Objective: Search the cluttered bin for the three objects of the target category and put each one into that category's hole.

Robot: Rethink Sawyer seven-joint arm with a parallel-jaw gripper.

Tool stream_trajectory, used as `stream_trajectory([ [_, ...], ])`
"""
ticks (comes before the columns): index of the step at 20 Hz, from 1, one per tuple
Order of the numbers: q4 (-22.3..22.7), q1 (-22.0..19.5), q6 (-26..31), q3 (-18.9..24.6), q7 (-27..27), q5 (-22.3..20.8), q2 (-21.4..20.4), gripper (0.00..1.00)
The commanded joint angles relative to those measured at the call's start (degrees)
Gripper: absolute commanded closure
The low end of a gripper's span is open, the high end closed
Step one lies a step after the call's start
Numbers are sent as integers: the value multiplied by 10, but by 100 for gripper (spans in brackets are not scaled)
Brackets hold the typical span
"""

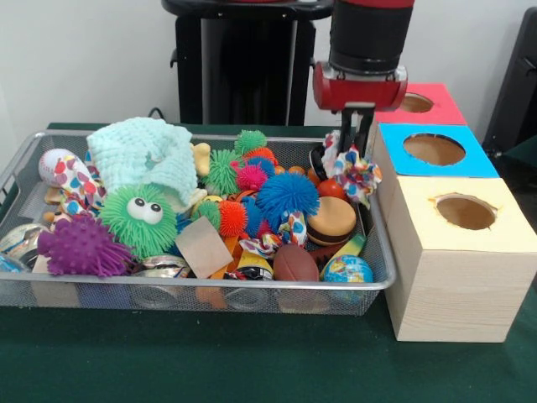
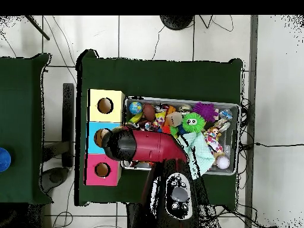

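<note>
The gripper (image 1: pixel 359 144) holds a multicoloured fabric scrunchie (image 1: pixel 356 174) above the bin's (image 1: pixel 379 252) edge — light, soft, floppy — best pinched through its bunched middle.

The wire bin (image 1: pixel 379 281) is packed edge to edge with toys, leaving little bare floor inside. The pincer (image 1: pixel 356 151) hangs over its corner beside the blue box (image 1: pixel 394 159), holding a spotted cloth toy (image 1: pixel 357 175). All three box holes lie unblocked. The green bench (image 1: pixel 210 361) in front lies clear.
</note>
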Motion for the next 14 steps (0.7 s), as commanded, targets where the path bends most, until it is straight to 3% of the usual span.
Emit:
stream_trajectory([
  [1,-56,10,88,-21,130,29,-28,100],
  [14,-139,43,155,-41,143,51,-38,100],
])
